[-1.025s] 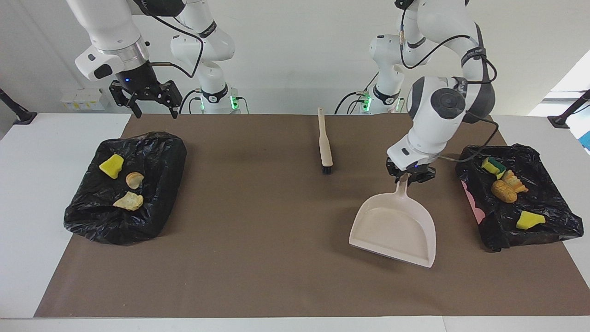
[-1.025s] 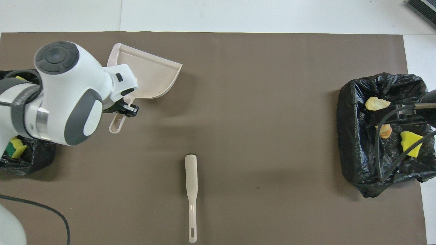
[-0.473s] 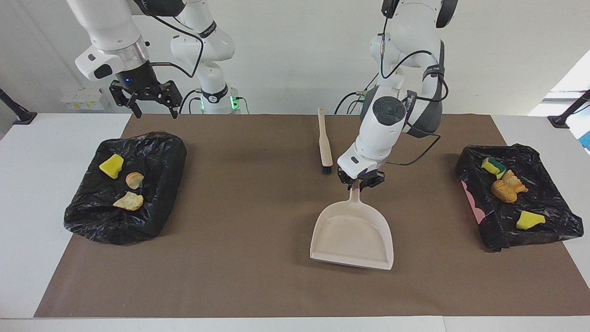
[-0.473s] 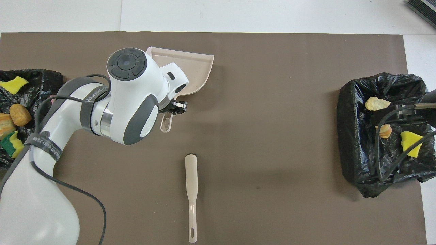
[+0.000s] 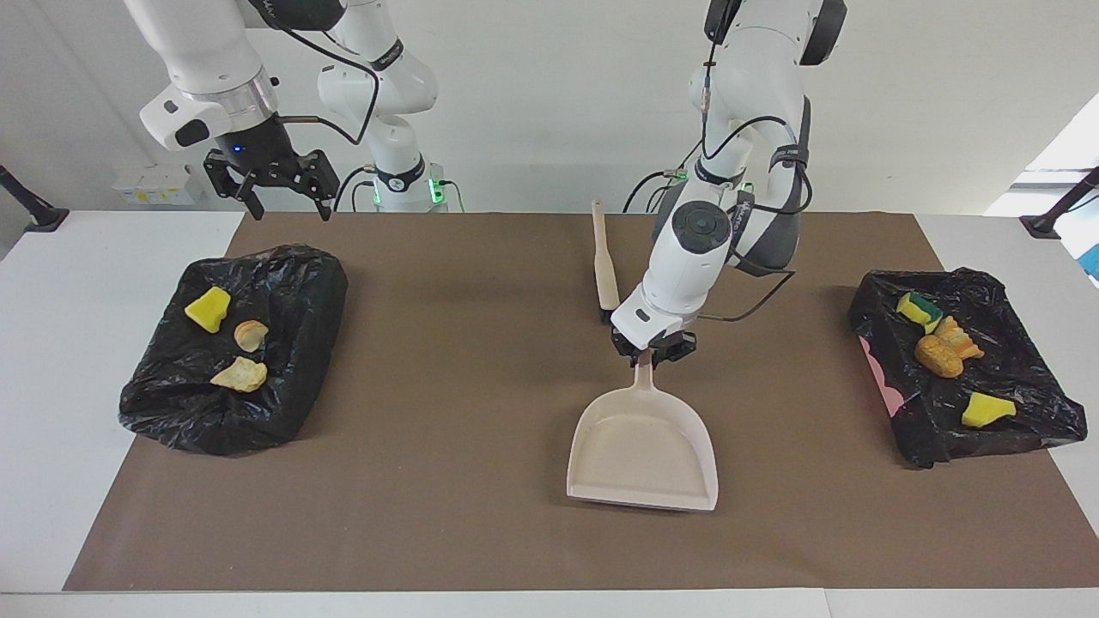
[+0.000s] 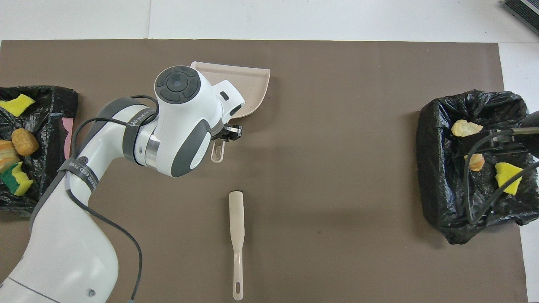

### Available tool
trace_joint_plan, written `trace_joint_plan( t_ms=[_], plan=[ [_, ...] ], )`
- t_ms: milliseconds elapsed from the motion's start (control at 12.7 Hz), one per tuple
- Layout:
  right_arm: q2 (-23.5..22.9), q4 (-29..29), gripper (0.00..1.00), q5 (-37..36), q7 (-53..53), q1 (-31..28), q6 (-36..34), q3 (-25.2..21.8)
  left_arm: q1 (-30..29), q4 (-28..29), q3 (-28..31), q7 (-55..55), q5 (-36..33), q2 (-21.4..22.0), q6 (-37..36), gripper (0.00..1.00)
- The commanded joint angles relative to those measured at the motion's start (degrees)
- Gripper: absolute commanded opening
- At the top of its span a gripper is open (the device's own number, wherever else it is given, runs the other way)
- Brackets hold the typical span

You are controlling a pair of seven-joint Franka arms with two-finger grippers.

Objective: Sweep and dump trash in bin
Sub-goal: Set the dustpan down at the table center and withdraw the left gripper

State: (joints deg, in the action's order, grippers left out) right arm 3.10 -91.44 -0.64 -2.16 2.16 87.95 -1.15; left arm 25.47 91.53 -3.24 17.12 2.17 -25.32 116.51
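While the right gripper (image 5: 286, 199) hangs with jaws spread over the table edge beside one black bag (image 5: 283, 283), three scraps (image 5: 239, 374) lie on that bag. Left gripper (image 5: 650, 350) pinches the dustpan (image 5: 642, 446) handle mid-mat, near the brush (image 5: 604, 262). Four scraps (image 5: 938, 355) lie on the other bag (image 5: 1022, 360).

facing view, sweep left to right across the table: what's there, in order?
Black bin bag holding three scraps, under the open right pincer → hand brush → dustpan, its handle held by the shut left pincer → second black bin bag holding four scraps.
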Motion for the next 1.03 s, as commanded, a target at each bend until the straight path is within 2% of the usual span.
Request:
trace_joint_plan(
  t_ms=[0,315,394,552,710,867,946],
  plan=[
    [0.85,-0.85,1.0,0.99,-1.09,-0.05,-0.41,0.09,1.51,-2.85,0.78,2.83,0.73,-2.81,0.04,0.0],
    [0.85,-0.85,1.0,0.99,-1.09,-0.05,-0.41,0.09,1.78,-1.44,0.69,6.52,0.82,-2.28,0.04,0.02],
    [0.85,-0.85,1.0,0.99,-1.09,-0.05,-0.41,0.09,1.78,-1.18,0.61,6.61,0.82,-2.1,0.12,0.28],
    [0.85,-0.85,1.0,0.99,-1.09,-0.05,-0.41,0.09,1.95,-0.47,0.61,6.62,0.82,-1.93,1.44,0.43],
    [0.85,-0.85,1.0,0.99,-1.09,-0.05,-0.41,0.09,2.39,-0.73,0.69,6.53,0.03,-1.84,1.79,0.75],
    [0.85,-0.85,1.0,0.99,-1.09,-0.05,-0.41,0.09,1.78,-0.04,0.69,5.74,-0.32,0.43,0.92,1.0],
    [0.85,-0.85,1.0,0.99,-1.09,-0.05,-0.41,0.09,1.52,1.1,1.22,5.48,-0.5,2.53,0.65,1.0]
  ],
)
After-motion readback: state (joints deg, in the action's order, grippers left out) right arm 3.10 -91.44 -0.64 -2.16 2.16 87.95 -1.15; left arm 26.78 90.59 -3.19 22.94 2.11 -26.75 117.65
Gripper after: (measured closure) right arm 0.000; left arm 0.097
